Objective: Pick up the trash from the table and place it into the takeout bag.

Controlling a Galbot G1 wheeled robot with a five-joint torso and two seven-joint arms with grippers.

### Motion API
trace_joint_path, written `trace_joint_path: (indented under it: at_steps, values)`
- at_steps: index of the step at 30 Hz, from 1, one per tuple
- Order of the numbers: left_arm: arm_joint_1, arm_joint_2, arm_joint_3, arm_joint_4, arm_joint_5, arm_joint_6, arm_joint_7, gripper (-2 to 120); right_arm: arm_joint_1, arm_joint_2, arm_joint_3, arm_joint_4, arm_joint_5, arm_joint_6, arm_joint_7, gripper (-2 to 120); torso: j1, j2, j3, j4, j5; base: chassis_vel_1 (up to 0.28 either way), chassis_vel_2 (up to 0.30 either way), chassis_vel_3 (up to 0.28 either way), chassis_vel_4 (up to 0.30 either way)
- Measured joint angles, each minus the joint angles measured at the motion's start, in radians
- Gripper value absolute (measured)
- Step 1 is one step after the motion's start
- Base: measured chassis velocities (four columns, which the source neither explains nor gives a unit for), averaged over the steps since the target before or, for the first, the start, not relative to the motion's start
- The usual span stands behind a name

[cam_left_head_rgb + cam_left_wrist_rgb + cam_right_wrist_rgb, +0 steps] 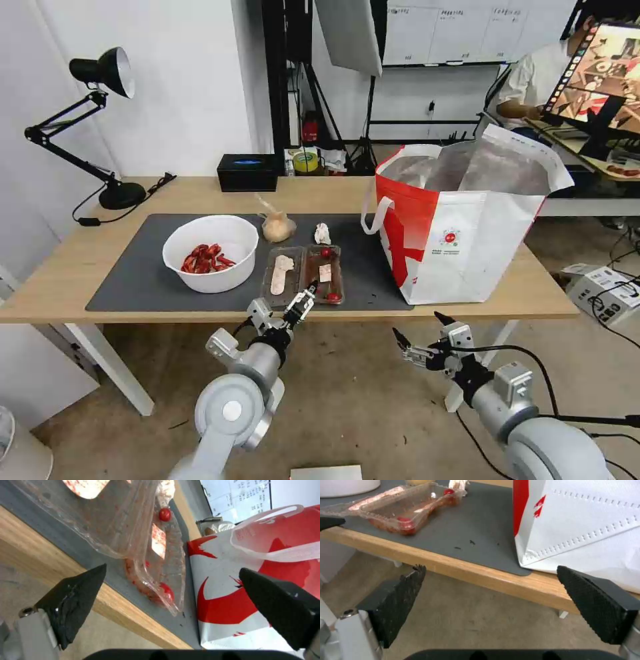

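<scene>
Left wrist view, tray (pixel 146 555) beyond spread fingers (pixel 75 597)

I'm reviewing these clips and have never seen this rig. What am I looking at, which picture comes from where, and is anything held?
A two-armed robot faces a table. The wide picture is from its head; the other two are from cameras on each wrist, looking out between the fingers. On the grey mat lie a bowl of red scraps, a clear tray, a small knotted bag and a tissue; the takeout bag stands beside them. The left gripper, open, is at the tray's near edge. The right gripper, open, is in front of the table edge. Nothing is held.
</scene>
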Motion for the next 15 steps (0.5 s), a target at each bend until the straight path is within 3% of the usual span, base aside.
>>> trace_joint_path:
  at_steps: [15]
  values:
    - [-0.008,-0.003,-0.017,0.016,-0.012,-0.001,-0.003,100,-0.010,0.012,-0.010,-0.003,-0.008,0.003,0.000,100,0.000,0.000,0.000,0.0000,0.0000,0.000,0.000,0.000,0.000]
